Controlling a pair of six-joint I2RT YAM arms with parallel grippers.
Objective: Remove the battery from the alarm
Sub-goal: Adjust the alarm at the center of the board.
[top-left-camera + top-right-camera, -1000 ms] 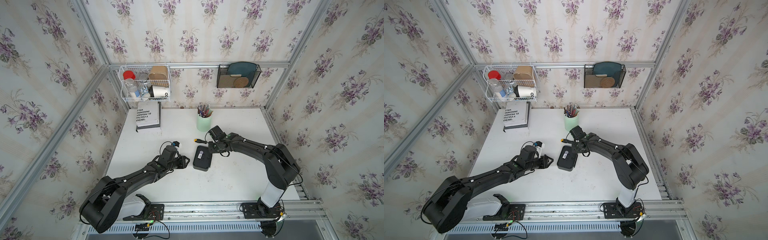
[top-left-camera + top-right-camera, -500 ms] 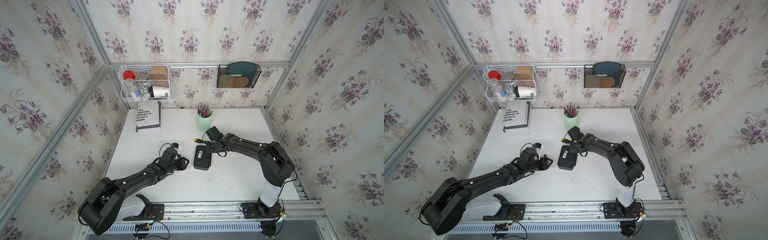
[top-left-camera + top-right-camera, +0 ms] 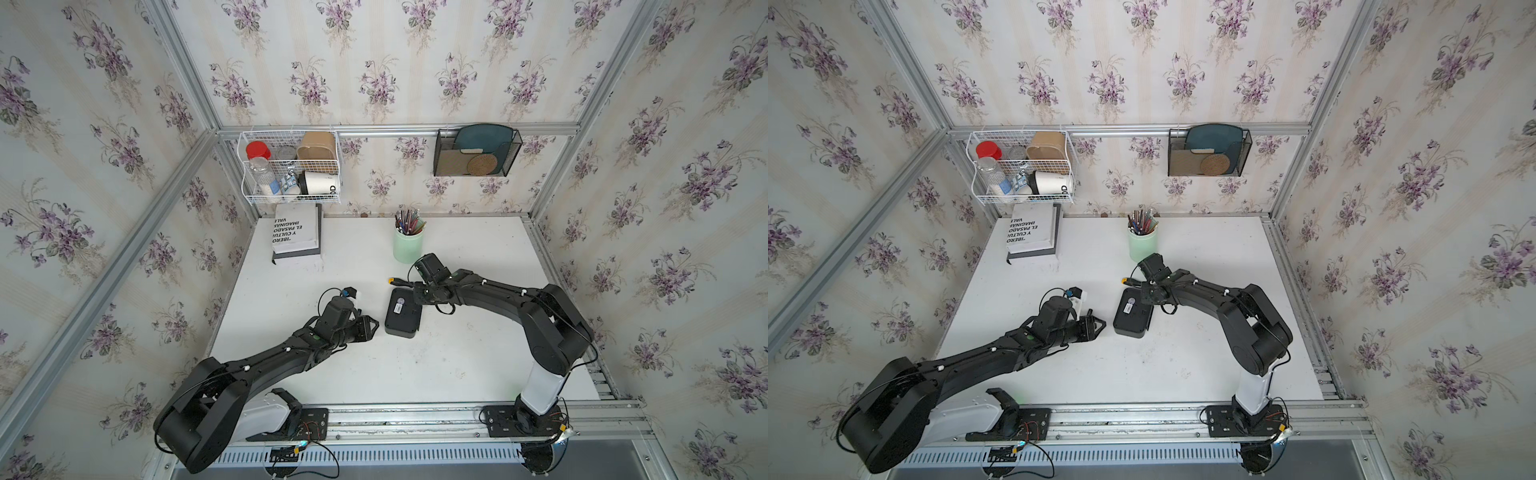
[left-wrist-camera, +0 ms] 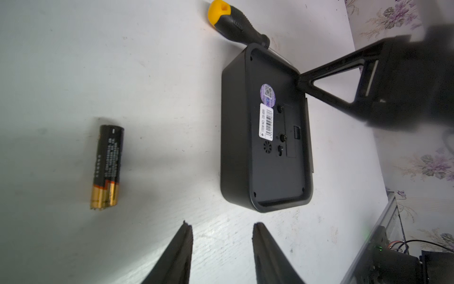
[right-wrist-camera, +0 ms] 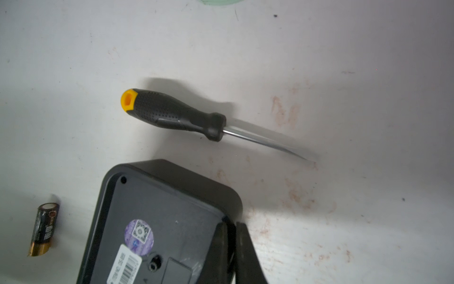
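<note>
The alarm [image 4: 265, 137], a rounded-rectangle shell of matt black plastic, lies face down on the scuffed white table [image 4: 147, 73], with its recessed back panel and barcode label [image 4: 266, 120] uppermost. The right gripper [image 5: 231, 225] is clenched on the thin rim wall at one corner of the alarm. The battery [image 4: 106, 167], a smooth cylinder with black body and copper end, lies on the table clear of the alarm, near the left gripper [image 4: 222, 226], whose tapered jaws stand released and empty. A screwdriver [image 5: 172, 113] with dimpled black handle lies just beside the alarm.

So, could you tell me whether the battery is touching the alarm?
Apart: the left wrist view shows bare table between the battery and the alarm.
</note>
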